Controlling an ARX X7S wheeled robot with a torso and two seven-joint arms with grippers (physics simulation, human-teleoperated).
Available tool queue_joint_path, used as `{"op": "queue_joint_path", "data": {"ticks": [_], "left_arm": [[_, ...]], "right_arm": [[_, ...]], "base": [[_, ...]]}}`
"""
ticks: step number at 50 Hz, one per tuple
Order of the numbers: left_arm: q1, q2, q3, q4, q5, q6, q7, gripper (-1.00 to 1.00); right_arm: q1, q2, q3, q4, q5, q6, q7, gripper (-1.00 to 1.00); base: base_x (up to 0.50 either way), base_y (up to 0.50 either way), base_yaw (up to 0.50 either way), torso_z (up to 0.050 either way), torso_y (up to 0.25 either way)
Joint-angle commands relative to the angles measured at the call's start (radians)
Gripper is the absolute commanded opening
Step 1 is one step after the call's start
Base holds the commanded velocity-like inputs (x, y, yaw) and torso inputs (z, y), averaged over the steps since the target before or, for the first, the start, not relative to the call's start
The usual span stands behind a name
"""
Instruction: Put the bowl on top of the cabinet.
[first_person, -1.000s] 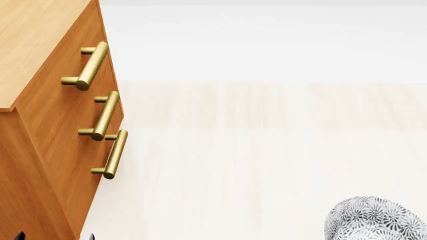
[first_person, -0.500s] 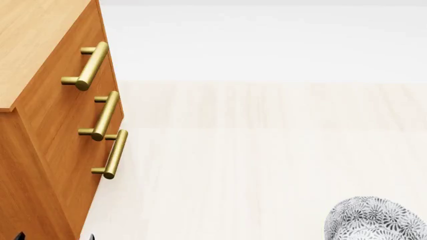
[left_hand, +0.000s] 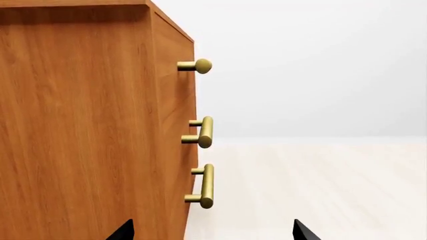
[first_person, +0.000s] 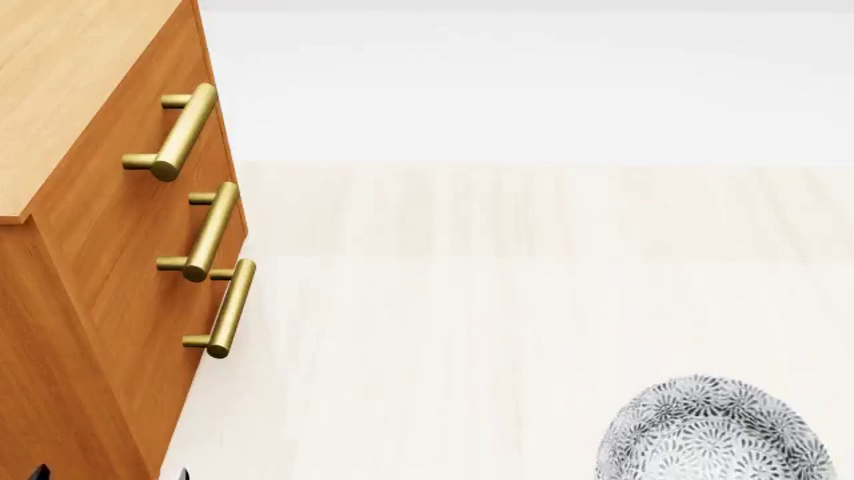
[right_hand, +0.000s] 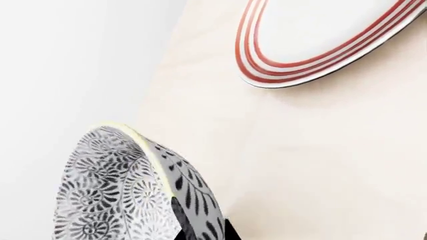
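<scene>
Looking over my scene, largest thing first:
Cabinet: the cabinet stands at my left in the head view, orange-brown sides, lighter wood top, nothing lying on the part of the top I can see.
Desk: the pale desk spreads from beside the cabinet across to my right.
Plate: a flat white plate with red rings lies on the desk, seen only from my right wrist, well apart from the bowl.
Bowl: the bowl sits low at my right in the head view, well apart from the cabinet, opening up with its patterned inside toward my head camera.
Handles: three brass handles run down the cabinet front.
Right tool: my right tool pinches the bowl's wall, a dark fingertip against the patterned inside.
Left tool: my left tool is spread, its two dark tips well apart, close by the cabinet's side and gripping nothing.
</scene>
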Motion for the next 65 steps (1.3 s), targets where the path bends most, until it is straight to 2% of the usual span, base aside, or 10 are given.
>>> {"op": "queue_joint_path", "data": {"ticks": [1,37,65], "left_arm": [[-0.004,0.009,-0.011,-0.008,0.03,0.001,-0.008,1.0],[-0.004,0.002,0.005,-0.001,0.033,0.002,-0.014,1.0],[0.026,-0.017,0.021,0.047,0.043,0.013,-0.021,1.0]], "right_arm": [[-0.004,-0.009,0.012,-0.014,-0.028,-0.01,-0.018,-1.0],[-0.079,-0.006,-0.009,-0.163,-0.237,-0.115,-0.031,-1.0],[-0.006,0.038,-0.075,-0.257,-0.445,-0.039,0.137,-1.0]], "base": [[0.0,0.0,0.0,0.0,0.0],[0.0,0.0,0.0,0.0,0.0],[0.0,0.0,0.0,0.0,0.0]]}}
